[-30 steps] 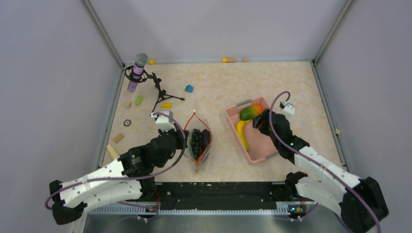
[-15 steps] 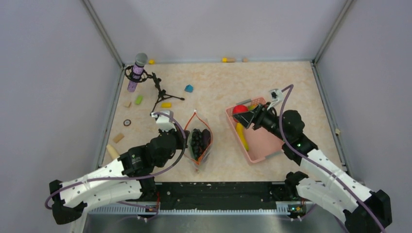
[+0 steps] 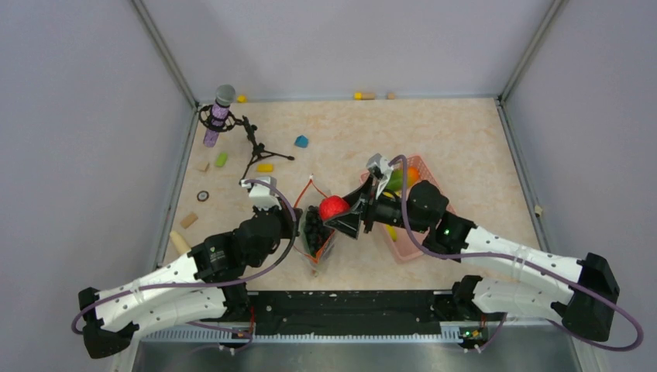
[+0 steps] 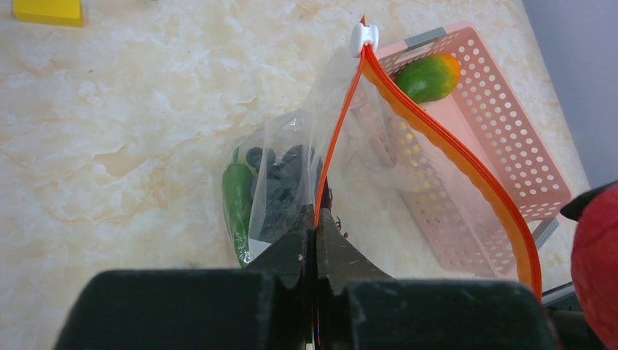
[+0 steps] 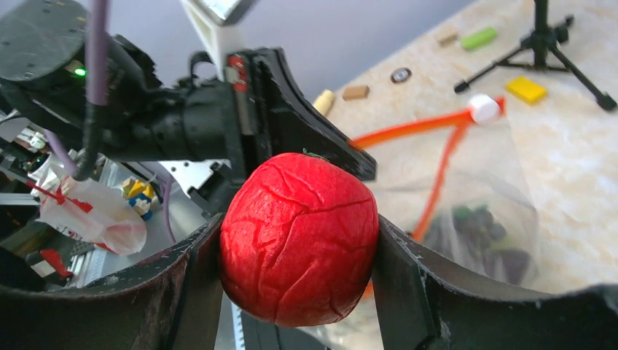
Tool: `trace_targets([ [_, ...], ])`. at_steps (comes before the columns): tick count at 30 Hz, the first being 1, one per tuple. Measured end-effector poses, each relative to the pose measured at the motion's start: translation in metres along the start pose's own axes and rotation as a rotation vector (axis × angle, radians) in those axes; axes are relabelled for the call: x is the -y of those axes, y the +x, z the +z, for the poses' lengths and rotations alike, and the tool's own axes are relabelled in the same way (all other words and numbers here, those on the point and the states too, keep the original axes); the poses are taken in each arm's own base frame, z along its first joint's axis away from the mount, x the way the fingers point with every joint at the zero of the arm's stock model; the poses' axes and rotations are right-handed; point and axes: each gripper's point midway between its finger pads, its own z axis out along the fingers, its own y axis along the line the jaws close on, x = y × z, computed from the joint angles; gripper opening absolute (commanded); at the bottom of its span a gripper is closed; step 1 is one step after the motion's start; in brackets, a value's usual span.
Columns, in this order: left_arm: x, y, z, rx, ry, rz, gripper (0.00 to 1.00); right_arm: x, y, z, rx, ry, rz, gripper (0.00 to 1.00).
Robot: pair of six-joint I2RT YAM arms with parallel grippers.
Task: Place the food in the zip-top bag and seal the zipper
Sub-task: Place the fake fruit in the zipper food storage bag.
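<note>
**Q:** Zip-top bag, position?
**A:** Near-centre of the table, just left of pink basket. Mouth gaping, grapes inside.
**Q:** Pincers?
**A:** Right gripper is roughly half spread, clamped on red tomato beside the bag's right rim. Left gripper is fully closed, pinching the bag's left lip at the zipper.

Tomato partly beyond right edge

No legible txt, labels, brand marks, nos. or signs were readable in any view.
</note>
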Motion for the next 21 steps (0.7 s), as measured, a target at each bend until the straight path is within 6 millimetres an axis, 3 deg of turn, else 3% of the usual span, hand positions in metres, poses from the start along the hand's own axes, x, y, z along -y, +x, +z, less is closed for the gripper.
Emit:
trace_targets([
  [5,0.0,0.0,0.0,0.0,0.0,0.0,0.0,-0.02,0.001,0.016,0.007,-0.063,-0.074,0.0],
  [10,0.002,0.002,0.0,-0.01,0.011,0.0,0.0,-0.015,0.022,0.034,-0.033,-0.044,-0.104,0.07],
  [17,0.002,0.002,-0.001,-0.013,0.014,0.0,0.0,0.0,0.022,0.039,-0.011,0.039,-0.122,0.45],
  [21,0.003,0.002,-0.001,-0.014,0.016,0.0,0.0,0.003,0.019,0.039,0.001,0.061,-0.123,0.61],
])
